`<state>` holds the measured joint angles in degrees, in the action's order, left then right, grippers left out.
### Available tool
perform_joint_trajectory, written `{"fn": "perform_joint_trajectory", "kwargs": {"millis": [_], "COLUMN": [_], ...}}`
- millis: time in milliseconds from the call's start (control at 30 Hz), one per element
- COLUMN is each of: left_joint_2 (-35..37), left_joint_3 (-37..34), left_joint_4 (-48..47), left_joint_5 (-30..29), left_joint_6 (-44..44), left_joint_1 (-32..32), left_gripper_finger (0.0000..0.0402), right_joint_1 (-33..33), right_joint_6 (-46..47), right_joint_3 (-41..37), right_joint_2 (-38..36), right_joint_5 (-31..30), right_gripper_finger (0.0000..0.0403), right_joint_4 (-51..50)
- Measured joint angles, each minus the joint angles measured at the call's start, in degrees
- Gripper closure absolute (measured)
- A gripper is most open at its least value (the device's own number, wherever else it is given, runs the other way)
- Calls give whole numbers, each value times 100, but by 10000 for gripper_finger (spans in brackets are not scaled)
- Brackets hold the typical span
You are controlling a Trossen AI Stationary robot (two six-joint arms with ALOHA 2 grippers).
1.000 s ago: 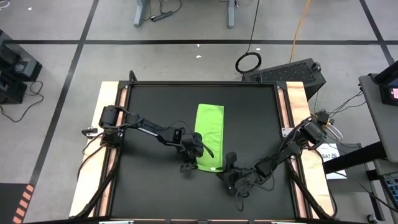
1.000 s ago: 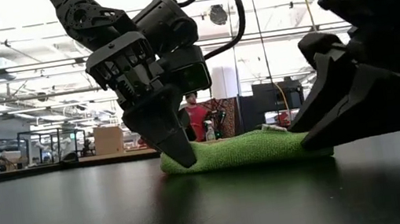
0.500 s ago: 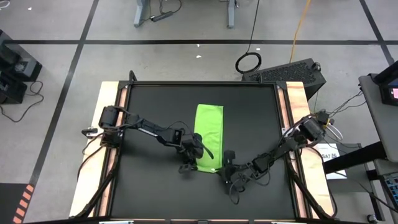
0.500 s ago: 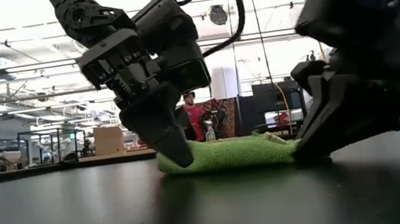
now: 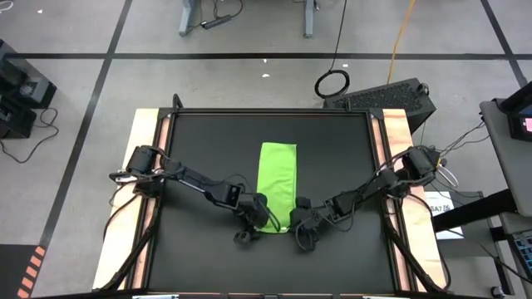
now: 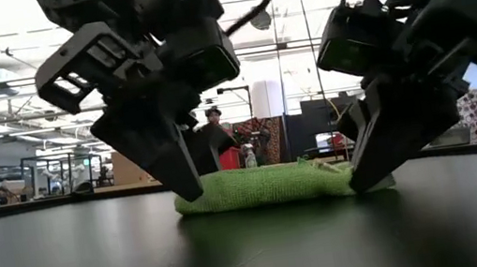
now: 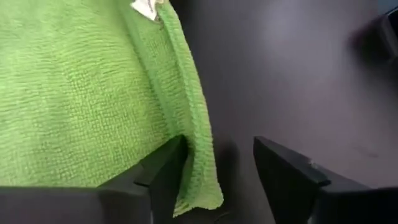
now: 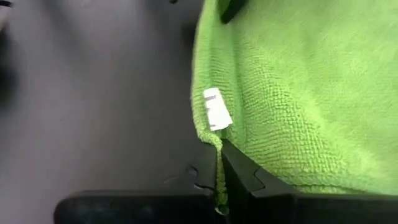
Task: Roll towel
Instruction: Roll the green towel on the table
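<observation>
High view: towel (image 5: 277,178) end between both jaws.

Both arms are dark, slim and jointed, with black cables looped along them. The left gripper (image 6: 190,174) and right gripper (image 6: 368,161) have blocky black housings and tapering matte fingers

The left arm reaches from the table's left edge toward the middle of the near edge, its left gripper (image 5: 256,218) low at the surface with fingers (image 7: 163,176) spread apart. The right arm stretches in from the right edge; its right gripper (image 5: 298,221) sits close by, fingers (image 8: 242,177) pinched together.
</observation>
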<state>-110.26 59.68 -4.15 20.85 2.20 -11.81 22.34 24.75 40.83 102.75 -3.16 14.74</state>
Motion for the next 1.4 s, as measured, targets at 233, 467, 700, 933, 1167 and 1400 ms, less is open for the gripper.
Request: {"fn": "perform_joint_trajectory", "kwargs": {"millis": [233,467,700,933,1167,1400], "left_joint_2": [583,679,203,-222,-267,-271], "left_joint_3": [-16,-22,-17,-11,2,4], "left_joint_4": [-376,-285,115,331,322,226], "left_joint_5": [-1626,-3428,-4405,-5180,-4896,-4144], "left_joint_6": [-770,-1833,-2461,-2917,-2980,-2911], "left_joint_1": [-470,-1327,-1970,-2189,-2031,-1650], "left_gripper_finger": [191,191,191,191,191,199], "right_joint_1": [-80,-223,-328,-355,-358,-355], "right_joint_6": [552,832,845,873,934,994], "right_joint_3": [-10,-10,-10,-10,-10,-10], "right_joint_2": [-89,-89,-89,-98,-98,-98], "right_joint_5": [753,1059,1152,1113,1101,1085], "right_gripper_finger": [401,401,401,401,401,401], "right_joint_4": [-56,3,52,97,129,160]}}
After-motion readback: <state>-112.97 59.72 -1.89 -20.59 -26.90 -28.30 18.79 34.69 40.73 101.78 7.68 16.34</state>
